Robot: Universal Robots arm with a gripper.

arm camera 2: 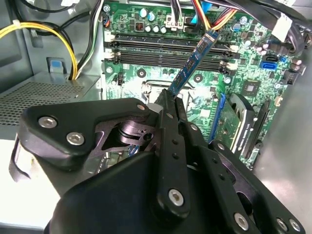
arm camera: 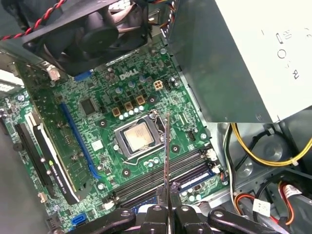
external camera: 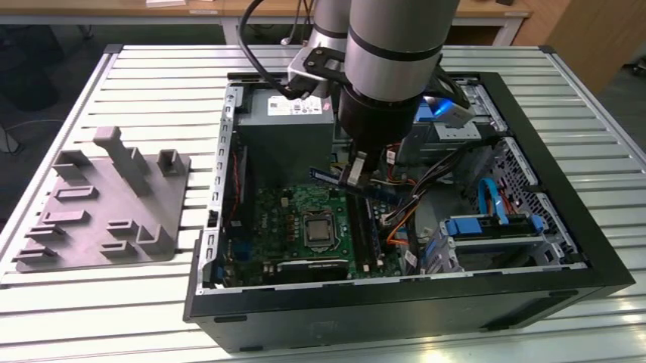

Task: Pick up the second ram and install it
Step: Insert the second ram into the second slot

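Note:
The second ram [external camera: 338, 180] is a thin dark blue-green strip, and my gripper [external camera: 355, 174] is shut on it just above the green motherboard [external camera: 287, 227] inside the open computer case. In the second wrist view the second ram [arm camera 2: 192, 61] sticks out past my gripper [arm camera 2: 171, 100] towards the long black memory slots [arm camera 2: 165, 48]. The first wrist view has the second ram [arm camera: 166, 156] edge-on as a thin line between the fingers of my gripper [arm camera: 166, 209], hanging over the memory slots [arm camera: 190, 165] beside the processor socket [arm camera: 136, 139].
A grey power supply box [external camera: 287, 132] stands close behind the gripper, and a drive cage with blue parts [external camera: 495, 227] and loose cables [external camera: 414, 200] lie to the exterior view's right. A grey holder block [external camera: 101, 204] sits on the slatted table outside the case. A fan [arm camera: 92, 34] overhangs the board.

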